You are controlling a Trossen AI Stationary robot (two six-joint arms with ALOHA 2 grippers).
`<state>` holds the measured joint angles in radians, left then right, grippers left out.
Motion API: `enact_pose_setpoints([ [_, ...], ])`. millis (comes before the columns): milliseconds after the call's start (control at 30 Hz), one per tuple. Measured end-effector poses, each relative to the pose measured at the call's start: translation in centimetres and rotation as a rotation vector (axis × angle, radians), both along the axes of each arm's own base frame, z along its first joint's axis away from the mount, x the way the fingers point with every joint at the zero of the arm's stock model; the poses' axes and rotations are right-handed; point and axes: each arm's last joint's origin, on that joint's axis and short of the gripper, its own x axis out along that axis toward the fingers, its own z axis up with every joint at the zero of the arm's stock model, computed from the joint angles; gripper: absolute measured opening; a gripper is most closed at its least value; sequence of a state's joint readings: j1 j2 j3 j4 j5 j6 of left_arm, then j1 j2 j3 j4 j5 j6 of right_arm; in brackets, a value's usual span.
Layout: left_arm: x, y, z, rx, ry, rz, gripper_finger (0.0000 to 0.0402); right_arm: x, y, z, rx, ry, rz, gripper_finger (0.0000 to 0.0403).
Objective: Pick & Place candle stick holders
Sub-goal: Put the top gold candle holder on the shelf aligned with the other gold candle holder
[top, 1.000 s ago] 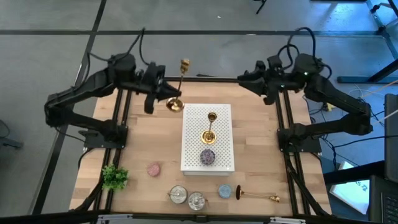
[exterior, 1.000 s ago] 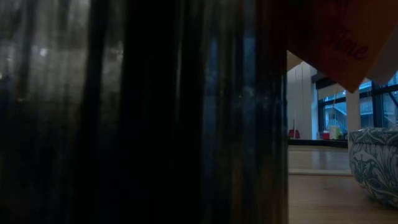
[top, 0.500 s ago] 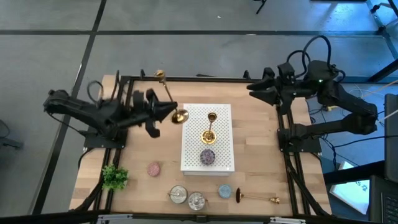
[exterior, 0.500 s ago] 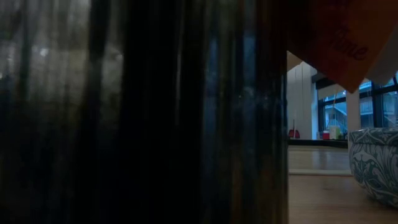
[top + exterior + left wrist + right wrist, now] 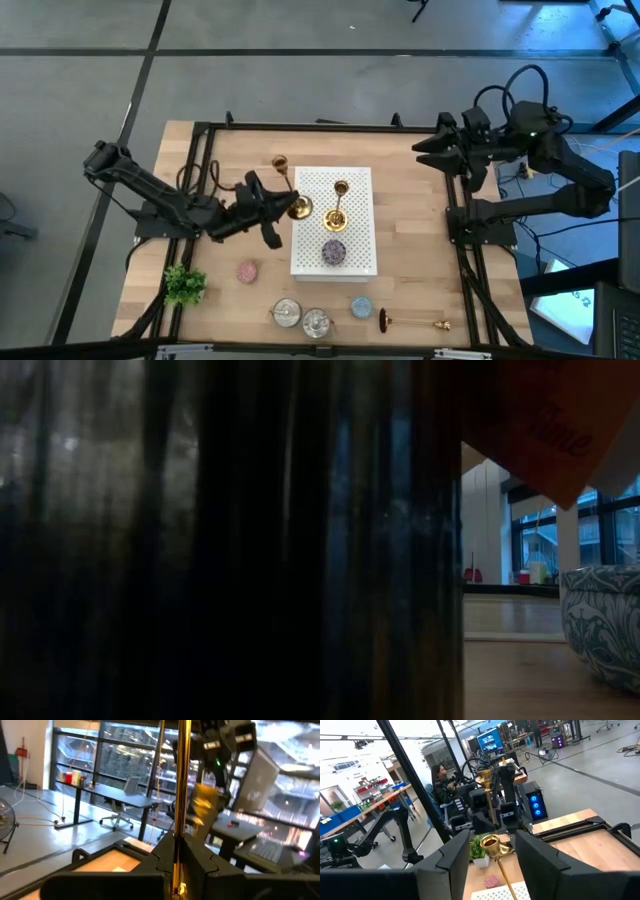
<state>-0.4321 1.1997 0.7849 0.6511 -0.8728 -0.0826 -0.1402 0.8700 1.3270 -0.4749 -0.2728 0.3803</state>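
My left gripper (image 5: 277, 200) is shut on a gold candle stick holder (image 5: 289, 187), which it carries at the left edge of the white perforated box (image 5: 352, 262). A second holder (image 5: 339, 205) stands upright by its base on that box, beside a purple disc (image 5: 333, 251). A third holder (image 5: 411, 321) lies on its side by the table's near edge. My right gripper (image 5: 425, 150) hangs open and holds nothing above the far right corner. The low view is blocked by something dark. My left gripper pinches the held holder's thin stem (image 5: 176, 851) between its two fingers, low on the stem and just above the base (image 5: 298, 208). The fingers come about level from the table's left and lie across the stem. The holder stands nearly upright, cup (image 5: 280, 162) on top. Its base is well above the box.
A pink disc (image 5: 247, 271), a small green plant (image 5: 184, 285), two glass pots (image 5: 286, 314) (image 5: 317, 323) and a blue disc (image 5: 361, 307) sit along the near part of the table. Black frame rails (image 5: 200, 180) run along both sides. A patterned bowl (image 5: 605, 622) shows in the low view.
My left gripper has swung from the table's far edge down and toward the near side, to the box's left edge. The holder it carries has come from a strong tilt to nearly upright. My right gripper has drawn back toward the table's right edge.
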Motion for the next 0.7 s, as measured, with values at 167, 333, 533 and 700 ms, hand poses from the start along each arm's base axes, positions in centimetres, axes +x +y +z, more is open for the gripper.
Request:
enact_pose_setpoints([
  [167, 0.7, -0.9, -1.3, 0.071, 0.085, -0.018, 0.0012, -0.3, 0.0, -0.2, 0.000, 0.020, -0.006, 0.0162],
  [333, 1.4, -1.5, -3.0, 0.135, 0.196, 0.021, 0.0012, -0.4, 0.0, -0.6, 0.007, 0.068, -0.007, 0.0162],
  [533, 2.1, -1.9, -4.2, 0.161, 0.244, 0.052, 0.0012, -0.5, 0.0, -1.1, 0.012, 0.111, -0.015, 0.0162],
  [700, 2.2, -2.2, -6.4, 0.132, 0.239, 0.068, 0.0012, -0.5, 0.0, -1.1, 0.013, 0.112, -0.014, 0.0162],
])
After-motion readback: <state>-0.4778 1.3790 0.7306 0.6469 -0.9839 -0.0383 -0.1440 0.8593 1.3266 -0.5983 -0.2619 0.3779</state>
